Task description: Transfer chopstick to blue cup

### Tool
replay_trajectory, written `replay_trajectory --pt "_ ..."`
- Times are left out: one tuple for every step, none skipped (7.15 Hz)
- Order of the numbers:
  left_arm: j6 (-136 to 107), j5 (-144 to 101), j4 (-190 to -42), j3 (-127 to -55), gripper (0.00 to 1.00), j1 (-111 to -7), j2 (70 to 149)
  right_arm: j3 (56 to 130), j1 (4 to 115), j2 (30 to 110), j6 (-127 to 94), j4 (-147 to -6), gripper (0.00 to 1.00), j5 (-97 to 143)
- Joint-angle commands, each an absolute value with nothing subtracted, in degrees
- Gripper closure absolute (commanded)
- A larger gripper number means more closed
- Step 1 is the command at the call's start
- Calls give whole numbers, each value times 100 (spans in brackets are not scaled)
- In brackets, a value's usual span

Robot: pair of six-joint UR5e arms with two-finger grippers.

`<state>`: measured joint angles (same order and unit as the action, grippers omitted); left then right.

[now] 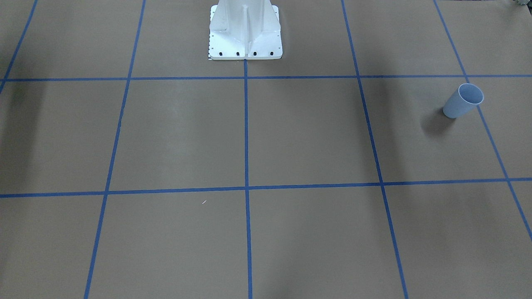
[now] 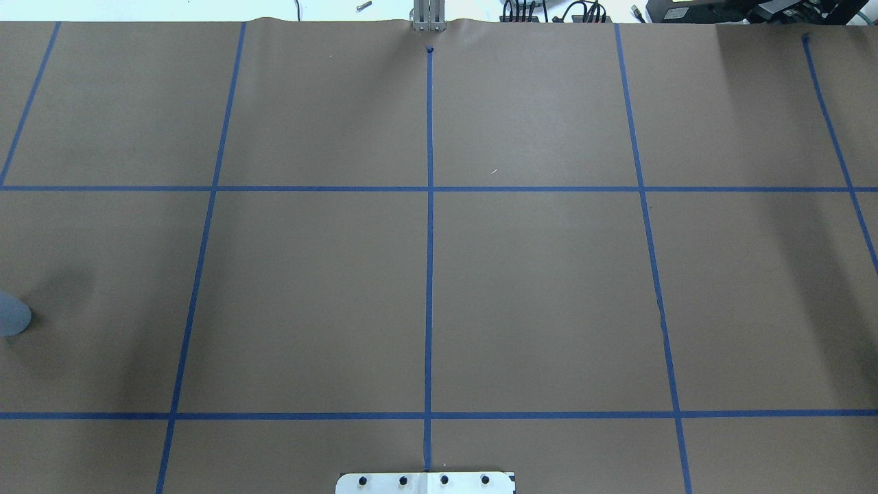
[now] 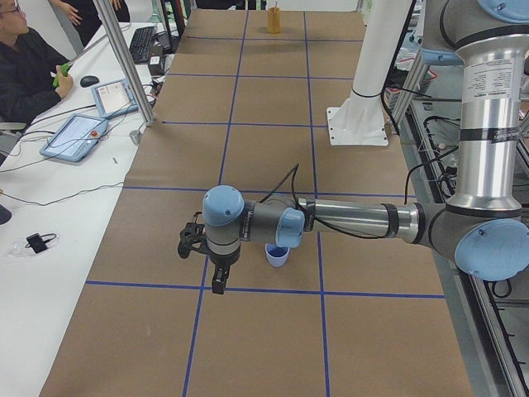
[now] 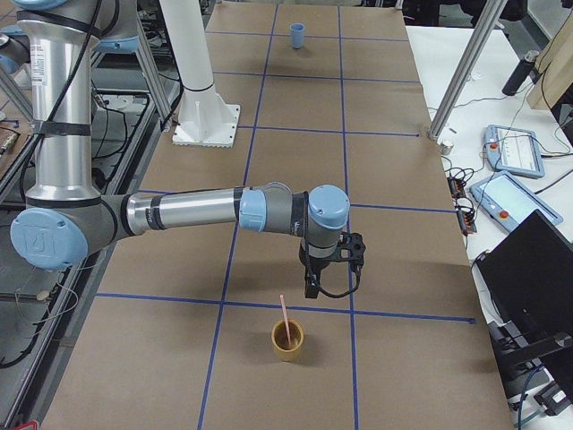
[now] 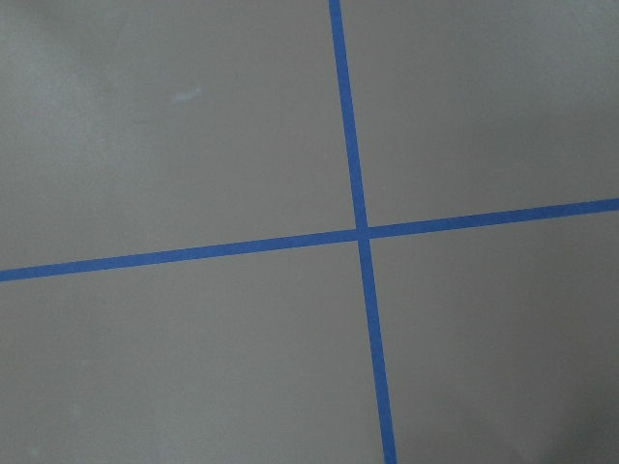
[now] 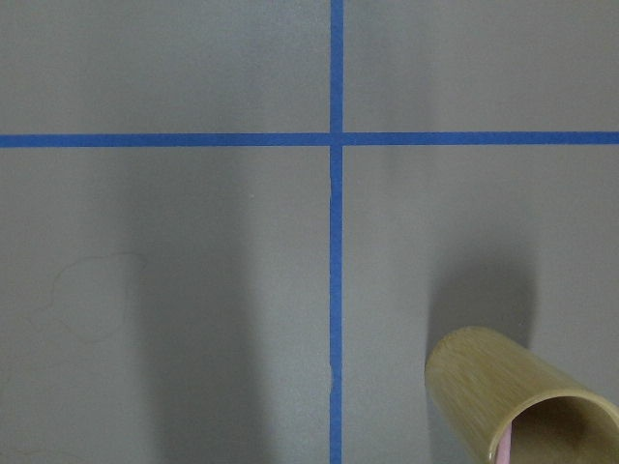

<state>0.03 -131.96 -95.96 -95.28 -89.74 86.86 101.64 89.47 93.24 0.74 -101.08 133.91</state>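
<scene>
The pale pink chopstick [image 4: 283, 315] stands tilted in a tan bamboo cup [image 4: 287, 341] near the table's end on my right. Its lower part shows inside that cup's mouth in the right wrist view [image 6: 506, 448]. The blue cup [image 1: 463, 101] stands upright near the table's other end, and also shows in the exterior left view [image 3: 277, 255] and at the left edge of the overhead view [image 2: 10, 313]. My right gripper [image 4: 309, 288] hangs just beyond the bamboo cup, apart from it. My left gripper [image 3: 216, 283] hangs beside the blue cup. I cannot tell whether either is open or shut.
Brown paper with a blue tape grid [image 2: 429, 189] covers the table. The white stand stands at the middle of the robot's side. Tablets [image 3: 74, 136], cables and an operator [image 3: 25, 66] are along the far side.
</scene>
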Motion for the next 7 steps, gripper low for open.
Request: replay_trajectory --pt "-17 -13567 -9877 -9492 2 -8956 8352 10169 8947 9316 70 -10107 0 13403" --pt "-505 -13736 -10323 -9518 2 -8939 8141 10169 8947 9325 79 -10107 0 13403" --pt "-1354 -13885 -11128 -9527 2 -8730 7886 10169 8947 9308 79 -10107 0 13403" --pt "-2084 -13895 -12014 -9519 2 -8371 7562 10169 8947 9308 88 -10107 0 13403" --pt "-2518 -13896 -12554 -9527 2 -8106 7367 10178 8947 9299 88 -10107 0 13403" --pt "-2531 -13913 -12655 -9527 2 -7973 7261 10213 8947 9316 79 -10107 0 13403" --pt "-2540 -14000 -12717 -9562 2 -7745 7173 10256 8947 9316 79 -10107 0 13403"
